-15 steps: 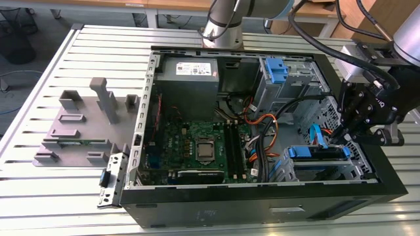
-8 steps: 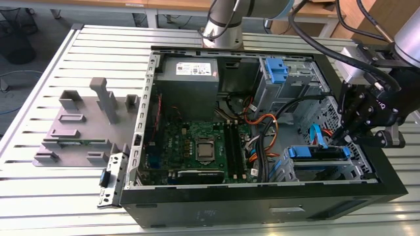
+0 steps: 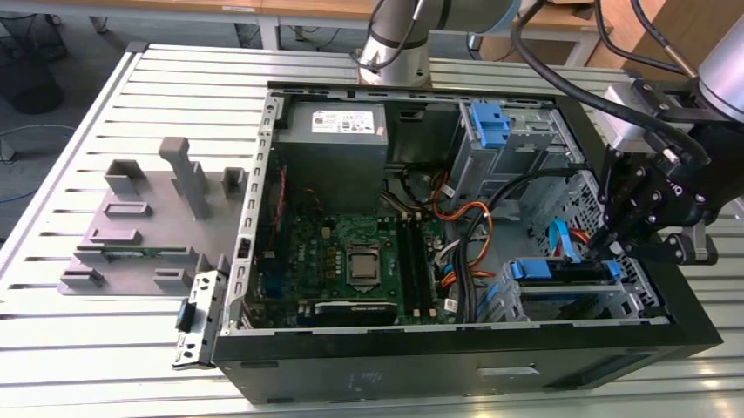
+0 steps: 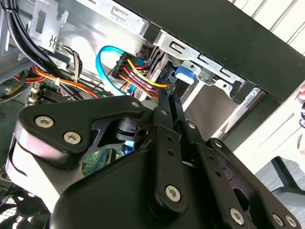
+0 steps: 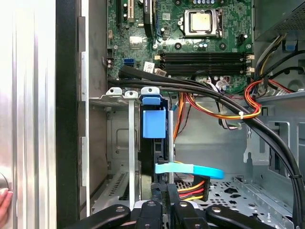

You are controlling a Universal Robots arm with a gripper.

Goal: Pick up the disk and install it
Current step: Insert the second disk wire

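Several cables (image 5: 224, 112) crowd the seated disk (image 5: 154, 124).

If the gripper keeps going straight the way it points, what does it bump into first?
Probably the disk in its blue bracket, standing in the drive cage. The gripper points right at its edge in the first wrist view. The blue cable and wire plug sit close beside; depth is unclear.

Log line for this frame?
pincer: at disk's rear edge | disk: upright in drive cage, blue bracket visible | case: open
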